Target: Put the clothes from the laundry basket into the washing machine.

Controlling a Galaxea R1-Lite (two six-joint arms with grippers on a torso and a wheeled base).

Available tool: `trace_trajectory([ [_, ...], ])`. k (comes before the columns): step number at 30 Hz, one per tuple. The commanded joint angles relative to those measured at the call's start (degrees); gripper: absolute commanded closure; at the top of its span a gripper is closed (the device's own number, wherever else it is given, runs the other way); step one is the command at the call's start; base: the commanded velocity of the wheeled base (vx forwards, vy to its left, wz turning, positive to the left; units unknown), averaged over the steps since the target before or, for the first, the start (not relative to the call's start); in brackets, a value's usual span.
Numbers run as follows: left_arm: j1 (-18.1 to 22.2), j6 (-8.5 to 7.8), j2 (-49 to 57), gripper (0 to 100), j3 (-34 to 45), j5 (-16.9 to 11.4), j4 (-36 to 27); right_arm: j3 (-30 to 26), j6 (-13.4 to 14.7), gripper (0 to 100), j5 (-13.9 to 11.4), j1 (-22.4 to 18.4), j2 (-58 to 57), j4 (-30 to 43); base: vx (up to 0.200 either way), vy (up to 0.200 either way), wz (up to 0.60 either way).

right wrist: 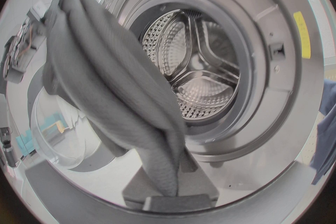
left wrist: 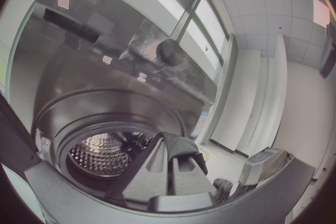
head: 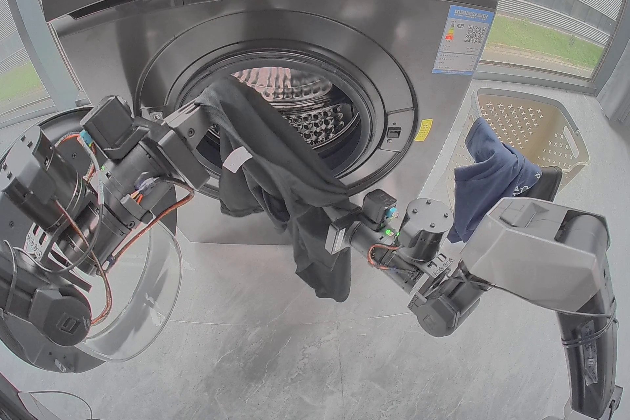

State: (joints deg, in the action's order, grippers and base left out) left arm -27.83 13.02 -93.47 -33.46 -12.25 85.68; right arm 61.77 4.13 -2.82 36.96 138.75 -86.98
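The head view takes in one black garment (head: 282, 172) stretched across the open mouth of the one washing machine (head: 407, 34). Its upper end is in the left gripper (head: 197, 116), its lower fold is in the right gripper (head: 336, 231), and its tail hangs toward the floor (head: 262, 362). One laundry basket (head: 525, 113) stands by the machine's right side, with one blue garment (head: 492, 178) draped over its rim. The left wrist view adds fingers (left wrist: 150, 172) clenched on a dark fold. The right wrist view shows fingers (right wrist: 197, 182) grasping the cloth before the perforated drum (right wrist: 196, 70).
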Motion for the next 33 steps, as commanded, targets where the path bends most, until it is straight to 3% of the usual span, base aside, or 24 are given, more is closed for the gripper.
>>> trace_trajectory([
  [1, 3.75, -0.10, -1.54, 100, 1.73, -0.14, -2.97, -0.60, 0.09, 100, 0.79, -1.37, -6.04, 1.20, 0.000, 0.000, 0.00],
  [14, 4.45, -0.54, -12.88, 100, 7.62, -0.76, -1.74, -0.69, 0.17, 100, 0.88, 2.59, -10.17, 1.29, 0.000, 0.000, 0.00],
  [15, 4.45, -0.89, -13.59, 100, 8.06, -0.76, -1.39, -0.69, 0.17, 100, 0.79, 2.59, -10.26, 1.29, 0.000, 0.000, 0.00],
  [18, 4.54, -4.58, -16.40, 100, 8.77, -1.28, 0.63, -0.69, 0.17, 100, 0.79, 2.76, -10.26, 1.29, 0.000, 0.000, 0.00],
  [20, 4.89, -6.16, -17.36, 100, 8.85, -1.99, 2.74, -0.60, 0.17, 100, 0.71, 2.85, -10.26, 1.20, 0.000, 0.000, 0.00],
  [21, 5.07, -6.52, -17.54, 0, 8.94, -2.07, 3.01, -0.60, 0.17, 100, 0.62, 2.85, -10.26, 1.02, 0.000, 0.000, 0.00],
  [29, 4.19, -6.60, -17.72, 0, 12.55, -2.34, 2.83, 0.37, 0.09, 100, 0.44, 2.06, -10.35, 0.93, 0.000, 0.000, 0.00],
  [32, 3.05, -7.04, -19.12, 0, 14.92, -3.48, 2.92, 1.16, 0.09, 100, 0.44, 1.89, -10.43, 1.02, 0.000, 0.000, 0.00],
  [33, 2.78, -8.19, -20.00, 0, 16.32, -3.92, 2.92, 1.60, 0.09, 100, 0.44, 1.89, -10.52, 1.20, 0.000, 0.000, 0.00],
])
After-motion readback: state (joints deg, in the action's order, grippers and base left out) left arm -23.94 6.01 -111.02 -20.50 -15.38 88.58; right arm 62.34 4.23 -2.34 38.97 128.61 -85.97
